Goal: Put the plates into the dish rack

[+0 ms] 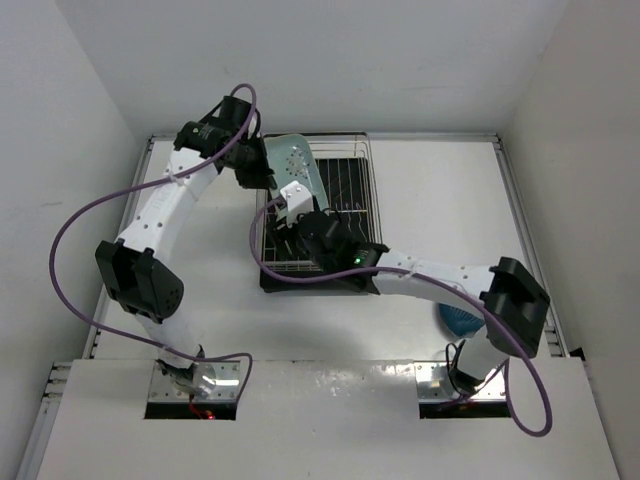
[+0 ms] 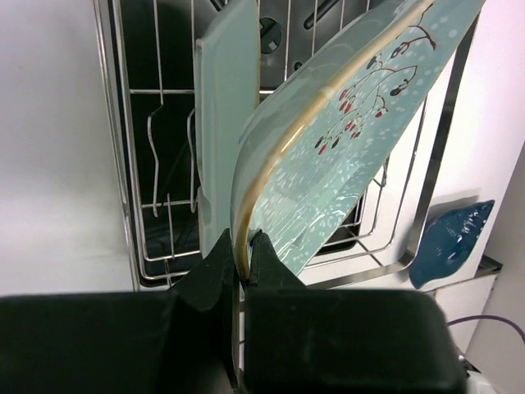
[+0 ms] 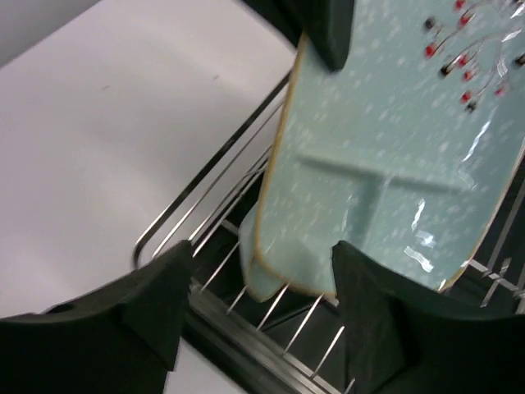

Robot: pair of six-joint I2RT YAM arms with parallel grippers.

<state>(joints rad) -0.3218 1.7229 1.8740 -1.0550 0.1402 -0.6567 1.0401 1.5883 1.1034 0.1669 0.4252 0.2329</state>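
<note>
My left gripper (image 2: 242,256) is shut on the rim of a pale mint-green plate (image 2: 361,123) with a red and black pattern. It holds the plate tilted over the far left of the dish rack (image 2: 435,172). In the top view the gripper (image 1: 262,172) and the plate (image 1: 293,162) are at the rack's (image 1: 372,190) far left corner. A second mint plate (image 2: 223,123) stands on edge in the rack beside it. My right gripper (image 3: 262,316) is open, its fingers (image 3: 156,304) either side of the held plate's (image 3: 394,164) lower corner. The dark blue plate (image 1: 460,318) lies on the table under my right arm.
The rack's chrome wires (image 3: 215,168) and black base tray (image 1: 300,280) lie just under my right gripper (image 1: 297,222). The blue plate also shows in the left wrist view (image 2: 451,238), right of the rack. White walls enclose the table on the left, back and right.
</note>
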